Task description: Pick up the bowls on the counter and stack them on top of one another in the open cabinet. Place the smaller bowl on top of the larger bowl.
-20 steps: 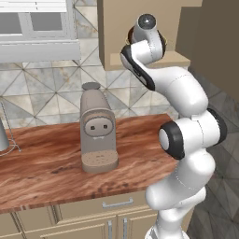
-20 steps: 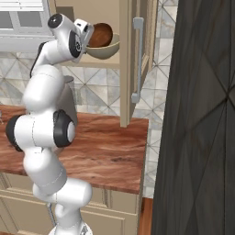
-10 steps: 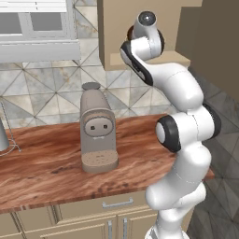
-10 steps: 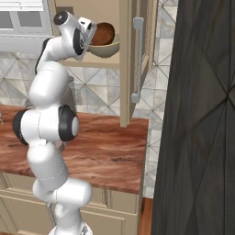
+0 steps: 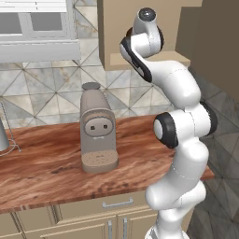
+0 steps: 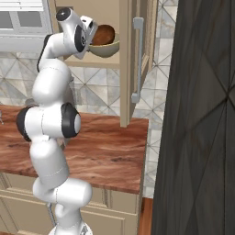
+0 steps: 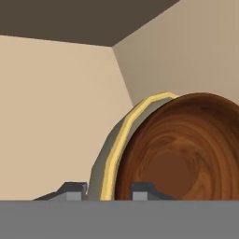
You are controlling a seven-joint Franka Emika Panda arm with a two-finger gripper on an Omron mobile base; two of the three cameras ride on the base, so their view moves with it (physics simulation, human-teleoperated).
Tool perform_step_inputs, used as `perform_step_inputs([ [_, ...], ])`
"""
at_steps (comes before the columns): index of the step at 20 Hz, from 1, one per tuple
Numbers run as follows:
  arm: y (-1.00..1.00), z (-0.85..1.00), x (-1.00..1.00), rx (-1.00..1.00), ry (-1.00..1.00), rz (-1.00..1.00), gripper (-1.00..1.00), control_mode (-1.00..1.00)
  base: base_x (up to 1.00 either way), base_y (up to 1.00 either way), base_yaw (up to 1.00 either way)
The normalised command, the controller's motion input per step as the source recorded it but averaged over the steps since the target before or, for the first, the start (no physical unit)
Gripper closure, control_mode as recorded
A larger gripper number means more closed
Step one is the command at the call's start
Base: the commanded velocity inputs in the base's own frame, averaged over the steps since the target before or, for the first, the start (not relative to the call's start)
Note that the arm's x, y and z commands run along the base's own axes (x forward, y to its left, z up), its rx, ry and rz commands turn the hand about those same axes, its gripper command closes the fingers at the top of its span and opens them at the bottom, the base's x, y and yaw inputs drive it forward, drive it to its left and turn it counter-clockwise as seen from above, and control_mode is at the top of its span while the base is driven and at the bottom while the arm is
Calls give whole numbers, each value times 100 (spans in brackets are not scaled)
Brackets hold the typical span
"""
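Reaching up into the open cabinet (image 6: pixel 131 69), the white arm has its hand level with the shelf board, and in the right base view the smaller bowl (image 6: pixel 104 35) sits inside the larger bowl (image 6: pixel 106 47), both on that shelf just beside the hand. From the hand view the smaller bowl appears tilted because it is tipped up on its side: the dark reddish-brown bowl (image 7: pixel 182 158) lies within the pale olive-yellow one (image 7: pixel 122 140), whose yellow rim curves round its left edge. The gripper (image 7: pixel 109 191) shows as two small grey finger tips at the bottom of that view, one tip to the left of the yellow rim and the other over the brown inside, so the rims of the stacked bowls stand between them. The jaws are set narrow, only a little apart; whether they press on the rims or stand just free of them I cannot tell. Below, the reddish-brown wood-grain desk (image 5: pixel 51 172) carries a taupe coffee machine (image 5: pixel 97 128), well apart from the cabinet, with beige drawers (image 5: pixel 100 207) underneath
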Motion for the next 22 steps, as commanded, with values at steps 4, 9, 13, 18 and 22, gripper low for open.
perform_step_inputs([
  [4, -7, -15, 15, 0, 0, 2, 100, -100, 0, 0, 0],
  [9, -2, -4, 16, 0, 1, 1, 100, -100, 0, 0, 0],
  [13, 0, 0, 12, 0, 0, 2, -100, -100, 0, 0, 0],
  [18, 0, 0, 5, 0, 0, 1, -100, -100, 0, 0, 0],
  [22, 0, 0, 0, 0, -3, 1, -100, -100, 0, 0, 0],
])
